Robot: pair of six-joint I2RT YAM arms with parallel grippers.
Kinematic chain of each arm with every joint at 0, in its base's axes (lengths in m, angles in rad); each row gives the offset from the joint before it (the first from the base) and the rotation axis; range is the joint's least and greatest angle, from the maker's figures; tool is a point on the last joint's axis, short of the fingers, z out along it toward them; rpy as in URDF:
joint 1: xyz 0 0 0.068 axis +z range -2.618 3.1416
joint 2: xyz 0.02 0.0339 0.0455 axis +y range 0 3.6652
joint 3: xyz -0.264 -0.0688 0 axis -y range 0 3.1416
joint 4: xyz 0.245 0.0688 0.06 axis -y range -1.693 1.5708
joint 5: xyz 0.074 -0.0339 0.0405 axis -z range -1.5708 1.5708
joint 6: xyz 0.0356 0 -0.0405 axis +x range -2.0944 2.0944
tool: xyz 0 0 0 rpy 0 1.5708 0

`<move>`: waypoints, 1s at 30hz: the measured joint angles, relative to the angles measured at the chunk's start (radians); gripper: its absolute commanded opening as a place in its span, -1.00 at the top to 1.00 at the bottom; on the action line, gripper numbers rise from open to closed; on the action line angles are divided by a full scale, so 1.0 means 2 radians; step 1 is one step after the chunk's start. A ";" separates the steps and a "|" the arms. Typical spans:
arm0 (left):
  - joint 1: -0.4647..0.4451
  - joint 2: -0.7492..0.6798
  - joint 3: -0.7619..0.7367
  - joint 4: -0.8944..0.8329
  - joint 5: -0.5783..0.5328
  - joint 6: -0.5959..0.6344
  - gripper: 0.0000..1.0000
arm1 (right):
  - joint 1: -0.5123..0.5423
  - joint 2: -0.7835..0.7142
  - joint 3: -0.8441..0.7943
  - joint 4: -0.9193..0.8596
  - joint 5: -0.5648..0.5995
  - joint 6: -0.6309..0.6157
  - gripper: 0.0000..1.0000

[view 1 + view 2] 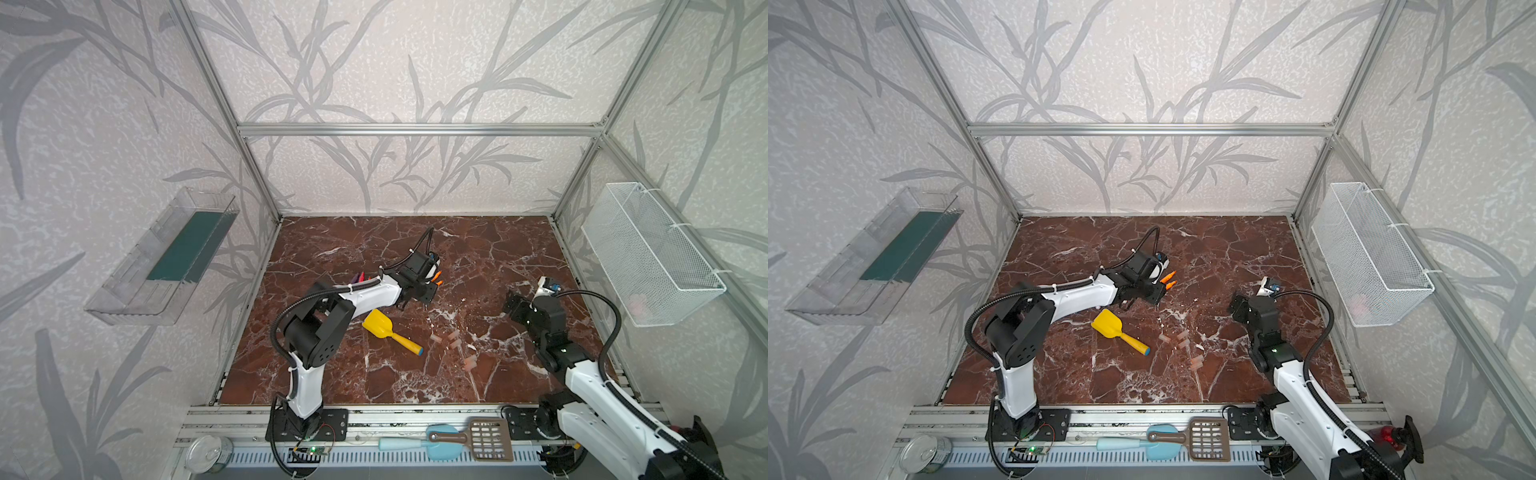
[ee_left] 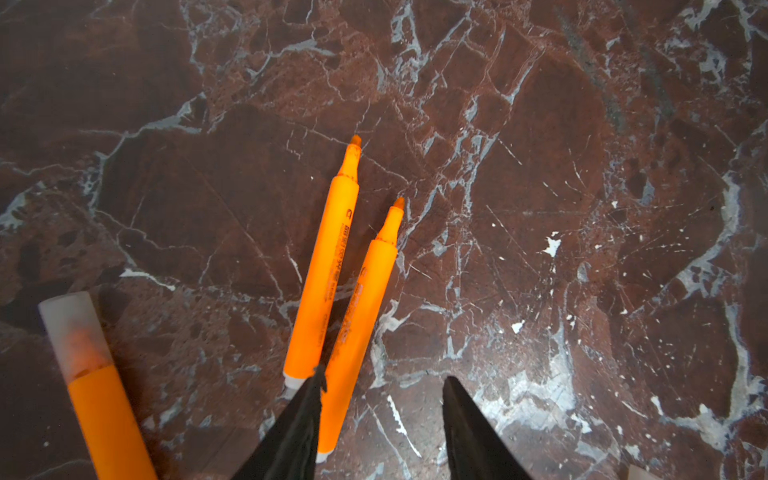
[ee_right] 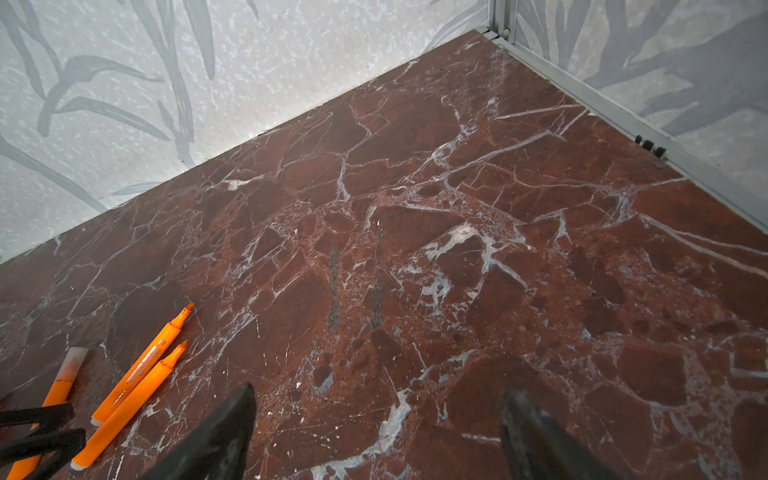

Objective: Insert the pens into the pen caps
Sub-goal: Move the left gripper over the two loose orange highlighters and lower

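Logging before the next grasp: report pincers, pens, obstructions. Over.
Left pincer open above two uncapped orange pens. Right pincer open, empty. One orange pen capped; loose caps near yellow shovel, which lies clear of those pens.

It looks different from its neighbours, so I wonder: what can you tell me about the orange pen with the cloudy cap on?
The capped pen has a bright orange barrel, plastic by the look, with a frosted see-through cap pushed over its tip, tinted orange inside. It lies flat on the marble table, beside two uncapped orange pens but apart from them, pointing roughly the same way. Its rear end runs out of frame. The open left claw hangs near, not gripping it.
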 measured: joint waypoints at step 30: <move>0.000 0.041 0.015 -0.046 -0.005 0.000 0.17 | 0.000 0.000 -0.001 0.000 0.000 0.000 -0.79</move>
